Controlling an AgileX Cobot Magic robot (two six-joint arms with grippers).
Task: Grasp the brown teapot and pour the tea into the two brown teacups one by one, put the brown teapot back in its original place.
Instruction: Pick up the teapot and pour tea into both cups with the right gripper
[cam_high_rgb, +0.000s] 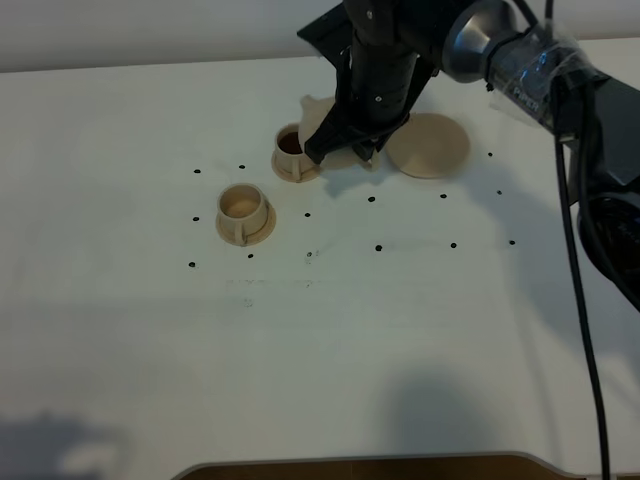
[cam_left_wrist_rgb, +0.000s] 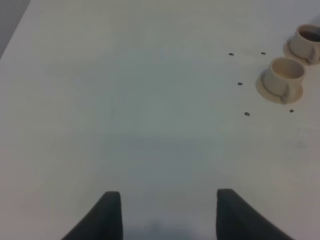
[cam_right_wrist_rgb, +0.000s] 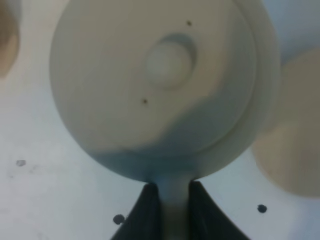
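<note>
Exterior high: right claw (cam_right_wrist_rgb: 174, 212) angled down, tight on brown teapot (cam_right_wrist_rgb: 160, 85) handle.

Teapot (cam_right_wrist_rgb: 165, 75) apparently hangs between rear teacup (cam_high_rgb: 291, 152) and disc saucer (cam_high_rgb: 432, 146).

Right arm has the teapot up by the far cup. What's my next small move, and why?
Probably carry the brown teapot across to the nearer teacup, spout leading. The far teacup already shows dark tea, while the nearer one looks pale and empty inside. The right gripper is clamped on the pot's handle, so no regrasp seems needed.
</note>
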